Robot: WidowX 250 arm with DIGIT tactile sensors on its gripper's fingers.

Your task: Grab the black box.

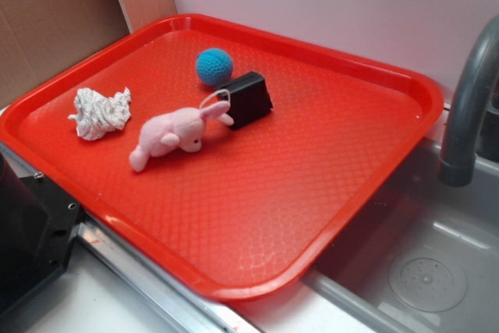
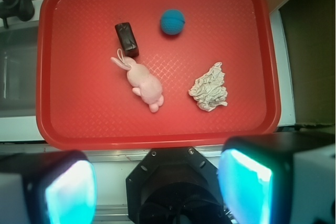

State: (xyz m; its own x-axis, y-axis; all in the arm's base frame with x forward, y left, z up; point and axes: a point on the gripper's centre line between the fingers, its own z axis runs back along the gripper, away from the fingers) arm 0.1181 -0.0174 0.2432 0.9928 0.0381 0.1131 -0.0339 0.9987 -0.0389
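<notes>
The red tray [image 2: 63, 124] carries the pink rabbit [image 2: 142, 81]; the black box [image 2: 127, 39] sits touching its ears, toward the faucet side. Descend across the box's narrow width (avoid pinching the ears). The gripper [image 2: 157, 187] hovers high, well apart, jaws spread wide.

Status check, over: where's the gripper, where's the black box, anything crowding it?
Gripper open, high above red plastic tray, empty. Small matte black box untouched on tray. Pink plush bunny ears against box; teal crocheted ball nearby, apart.
</notes>
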